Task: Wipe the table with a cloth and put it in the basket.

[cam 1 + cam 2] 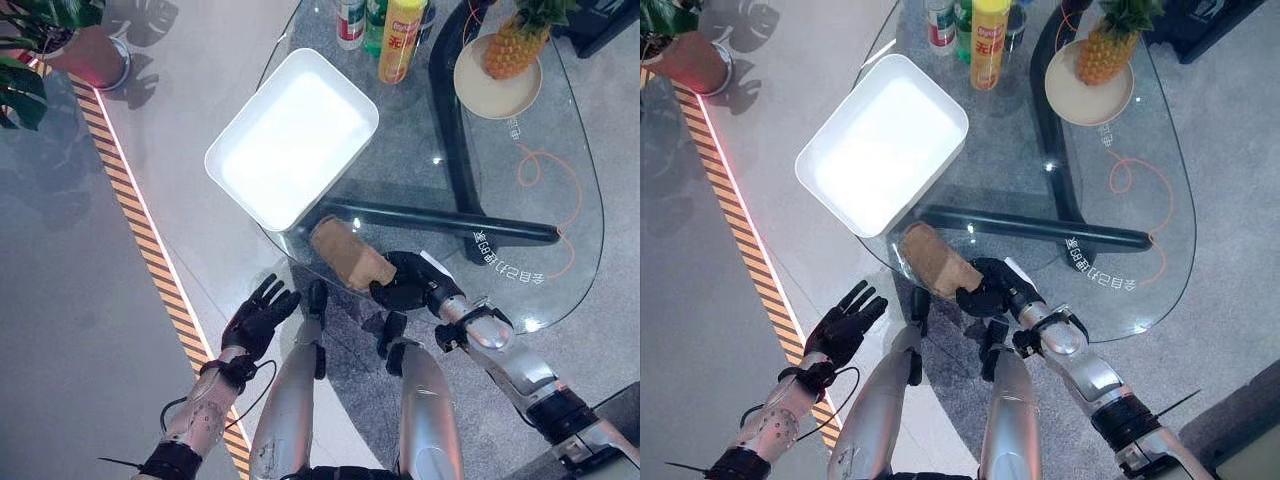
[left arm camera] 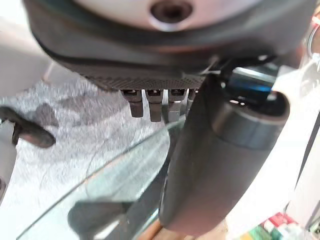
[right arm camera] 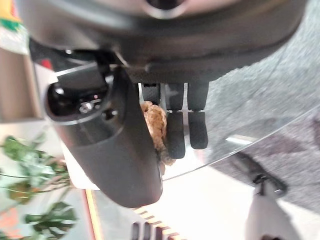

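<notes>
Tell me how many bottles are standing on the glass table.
3, grouped at the table's far edge beside the white basket: a white bottle with red and green label, a green bottle and a yellow bottle. All are cropped, so more may be hidden.

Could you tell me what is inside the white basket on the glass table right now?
Nothing visible: the white basket shows a bare bright bottom. The brown cloth is outside it above the glass table, pinched by the right hand.

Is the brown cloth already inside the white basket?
No, the brown cloth is held above the glass table beside the white basket, with the right hand holding its end.
</notes>
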Tool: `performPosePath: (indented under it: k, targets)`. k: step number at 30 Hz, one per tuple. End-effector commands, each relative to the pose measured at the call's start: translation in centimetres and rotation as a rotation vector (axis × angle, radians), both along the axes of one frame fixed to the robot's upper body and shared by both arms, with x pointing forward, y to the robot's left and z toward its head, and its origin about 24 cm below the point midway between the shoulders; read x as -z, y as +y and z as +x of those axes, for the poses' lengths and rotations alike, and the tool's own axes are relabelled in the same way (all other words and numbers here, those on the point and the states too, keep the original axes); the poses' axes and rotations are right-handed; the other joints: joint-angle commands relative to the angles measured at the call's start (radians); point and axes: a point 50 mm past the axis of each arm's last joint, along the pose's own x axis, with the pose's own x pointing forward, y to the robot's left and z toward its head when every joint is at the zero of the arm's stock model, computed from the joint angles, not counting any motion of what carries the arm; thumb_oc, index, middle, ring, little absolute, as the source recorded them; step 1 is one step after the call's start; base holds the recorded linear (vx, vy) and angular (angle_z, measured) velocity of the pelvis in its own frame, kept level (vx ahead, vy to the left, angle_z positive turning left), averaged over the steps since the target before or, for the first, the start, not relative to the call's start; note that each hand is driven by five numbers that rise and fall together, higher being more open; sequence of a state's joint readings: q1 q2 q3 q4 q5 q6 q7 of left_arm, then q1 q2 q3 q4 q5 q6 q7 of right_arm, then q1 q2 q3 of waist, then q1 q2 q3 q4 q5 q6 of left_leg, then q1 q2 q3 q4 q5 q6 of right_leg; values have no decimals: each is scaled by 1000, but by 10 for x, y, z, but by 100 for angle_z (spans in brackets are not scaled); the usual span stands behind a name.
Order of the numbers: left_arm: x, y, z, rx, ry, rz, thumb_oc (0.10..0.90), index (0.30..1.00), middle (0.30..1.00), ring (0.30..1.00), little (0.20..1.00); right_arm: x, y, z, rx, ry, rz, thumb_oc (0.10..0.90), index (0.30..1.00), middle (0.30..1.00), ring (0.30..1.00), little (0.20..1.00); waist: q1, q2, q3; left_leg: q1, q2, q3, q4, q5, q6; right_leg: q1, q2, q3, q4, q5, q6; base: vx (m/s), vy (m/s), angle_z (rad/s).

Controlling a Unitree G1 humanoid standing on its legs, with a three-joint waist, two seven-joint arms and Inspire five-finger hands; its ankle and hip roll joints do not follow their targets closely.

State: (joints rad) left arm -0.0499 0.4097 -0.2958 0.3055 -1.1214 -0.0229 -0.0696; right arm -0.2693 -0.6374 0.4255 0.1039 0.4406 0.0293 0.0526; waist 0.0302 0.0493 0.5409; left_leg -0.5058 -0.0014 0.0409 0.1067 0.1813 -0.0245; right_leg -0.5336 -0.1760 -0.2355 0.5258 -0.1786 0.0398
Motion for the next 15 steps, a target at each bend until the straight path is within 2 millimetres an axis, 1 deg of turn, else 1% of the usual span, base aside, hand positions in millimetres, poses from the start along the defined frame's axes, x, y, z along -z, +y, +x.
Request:
performPosePath:
  k: [1, 3, 6, 7, 10, 15]
  targets:
    - [-6, 1, -15, 63, -31, -61, 800, 900, 900, 900, 900, -67, 31, -9, -237, -305, 239, 100, 300, 300, 300, 200, -1, -30, -21, 36, -51, 75, 243, -260, 1, 65, 75, 0, -210, 131, 36, 0, 0, 0]
    - [-14, -7, -17, 106, -69, -161, 800, 900, 900, 900, 900, -73, 30, -14, -260, -328, 279, 100, 300, 300, 300, 200, -4, -29, -21, 42, -49, 78, 247, -263, 4, 73, 76, 1, -212, 130, 35, 15, 3, -2]
    - [-23, -12, -19, 147, -110, -217, 800, 900, 900, 900, 900, -79, 30, -21, -298, -351, 348, 100, 300, 300, 300, 200, -9, -29, -21, 39, -46, 84, 250, -264, 7, 72, 79, 2, -212, 131, 34, 5, 1, 2]
    - [-26, -14, -19, 161, -129, -240, 800, 900, 900, 900, 900, -85, 30, -24, -329, -365, 408, 100, 300, 300, 300, 200, -11, -30, -21, 34, -45, 85, 252, -263, 9, 67, 80, 4, -211, 133, 34, 13, -3, 5]
    - [-31, -16, -18, 174, -154, -284, 800, 900, 900, 900, 900, -92, 31, -29, -365, -406, 495, 100, 300, 300, 300, 200, -14, -32, -21, 27, -43, 86, 257, -265, 10, 60, 83, 9, -208, 134, 35, 6, -2, 2]
    - [-43, -21, -15, 206, -200, -347, 800, 900, 900, 900, 900, -96, 30, -32, -369, -440, 468, 100, 300, 300, 300, 200, -18, -39, -21, 16, -42, 95, 260, -266, 12, 50, 83, 9, -208, 138, 38, 0, 0, 0]
